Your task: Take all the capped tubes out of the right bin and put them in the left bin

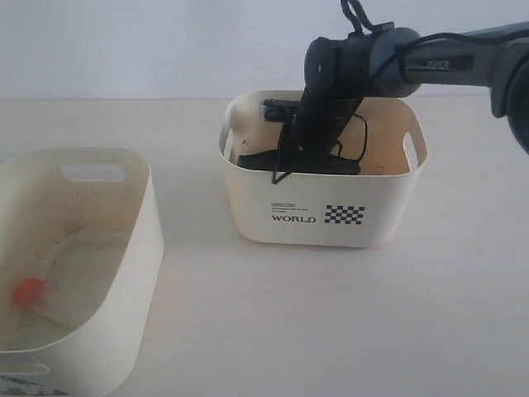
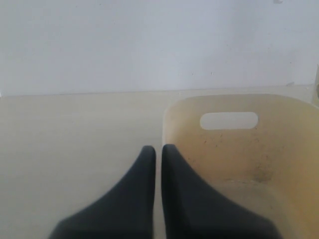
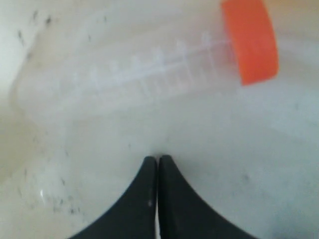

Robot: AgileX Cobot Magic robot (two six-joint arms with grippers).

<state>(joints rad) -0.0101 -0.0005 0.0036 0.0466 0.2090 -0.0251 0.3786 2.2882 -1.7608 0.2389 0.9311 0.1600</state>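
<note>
My right arm (image 1: 326,91) reaches down into the right bin (image 1: 322,217), the one printed "WORLD". In the right wrist view, my right gripper (image 3: 158,158) is shut with nothing between its fingers, its tips at the bin floor. A clear capped tube (image 3: 149,74) with an orange cap (image 3: 250,40) lies on its side just beyond the tips, not held. The left bin (image 1: 136,248) holds another orange-capped tube (image 1: 31,291) on its floor. My left gripper (image 2: 158,148) is shut and empty, hanging beside the left bin's wall (image 2: 279,149).
A pale table (image 1: 331,314) carries both bins, with a white wall behind. The left bin's slot handle (image 2: 229,120) shows in the left wrist view. A black cable (image 1: 362,136) loops from my right arm inside the right bin.
</note>
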